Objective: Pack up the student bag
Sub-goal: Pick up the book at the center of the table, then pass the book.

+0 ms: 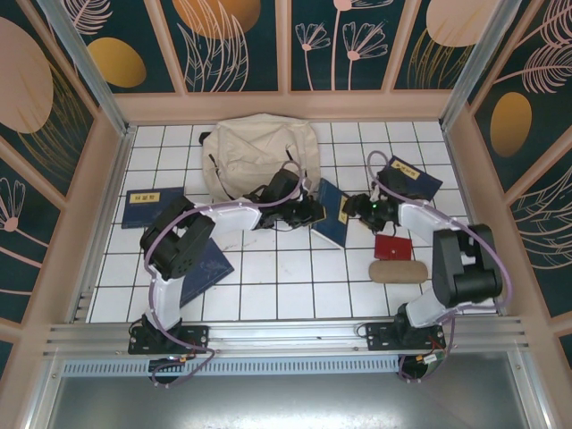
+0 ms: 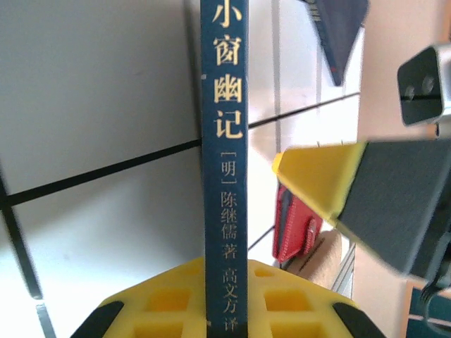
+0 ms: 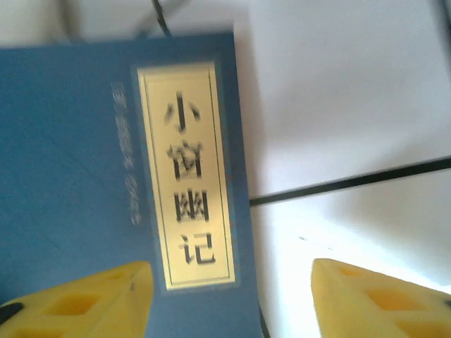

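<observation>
So, near right there's a tan case [image 1: 398,271] and a red pouch [image 1: 391,245], both lying loose. Mid-table the left gripper [image 2: 224,282] is clamped on the spine of a navy book [image 2: 222,141], and the right gripper [image 3: 231,271] has its jaws spread wide at the cover. The spine reads 小窗幽记, [明] 陈继儒 著, 高文方 译. I'd keep that pinch firm and swing the book toward the bag [image 1: 259,156], which is far back, left of centre.
</observation>
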You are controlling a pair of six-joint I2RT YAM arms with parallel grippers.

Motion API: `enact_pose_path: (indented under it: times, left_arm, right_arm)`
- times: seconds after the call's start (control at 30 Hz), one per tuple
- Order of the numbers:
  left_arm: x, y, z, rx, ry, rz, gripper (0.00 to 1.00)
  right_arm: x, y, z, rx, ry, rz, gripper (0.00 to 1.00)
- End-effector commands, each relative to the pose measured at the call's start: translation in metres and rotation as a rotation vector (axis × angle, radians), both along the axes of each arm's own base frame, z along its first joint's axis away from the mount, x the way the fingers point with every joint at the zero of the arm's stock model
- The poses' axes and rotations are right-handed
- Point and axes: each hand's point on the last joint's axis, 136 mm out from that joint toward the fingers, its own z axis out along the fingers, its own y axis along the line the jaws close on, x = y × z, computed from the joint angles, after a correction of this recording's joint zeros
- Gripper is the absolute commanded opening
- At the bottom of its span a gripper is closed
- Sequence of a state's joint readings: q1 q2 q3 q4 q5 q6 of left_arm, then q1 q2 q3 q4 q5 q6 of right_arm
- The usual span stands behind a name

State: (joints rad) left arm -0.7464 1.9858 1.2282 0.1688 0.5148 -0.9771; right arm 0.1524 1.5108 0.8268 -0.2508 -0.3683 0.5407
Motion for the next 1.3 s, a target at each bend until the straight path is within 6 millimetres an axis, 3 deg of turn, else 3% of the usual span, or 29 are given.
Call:
enact_pose_path:
  times: [0.0,0.17,0.27,0.4,0.67,1.0,1.27]
  left_arm:
    - [0.009,-0.011,0.083,-0.092,-0.257,-0.075,0.00]
    - [0.030,-0.006,0.135,-0.134,-0.394,-0.019,0.00]
    - [0.044,0.002,0.158,-0.195,-0.404,0.028,0.00]
    - [0.054,0.010,0.186,-0.303,-0.381,0.068,0.00]
    - [0.068,0.035,0.226,-0.494,-0.339,0.199,0.00]
    - [0.077,0.043,0.243,-0.633,-0.293,0.271,0.00]
    - [0.078,0.045,0.235,-0.634,-0.253,0.283,0.00]
  right_arm:
    - [0.013,-0.013,0.043,0.068,-0.127,-0.072,0.68]
    - [0.019,0.013,0.111,0.296,-0.331,0.040,0.76]
    - [0.019,0.034,0.135,0.428,-0.379,0.122,0.78]
    - [0.022,0.048,0.148,0.498,-0.402,0.140,0.92]
    - [0.011,0.070,0.174,0.749,-0.415,0.159,0.92]
    - [0.025,0.071,0.207,1.020,-0.452,0.023,0.80]
    - [0.034,0.075,0.214,1.134,-0.490,-0.061,0.64]
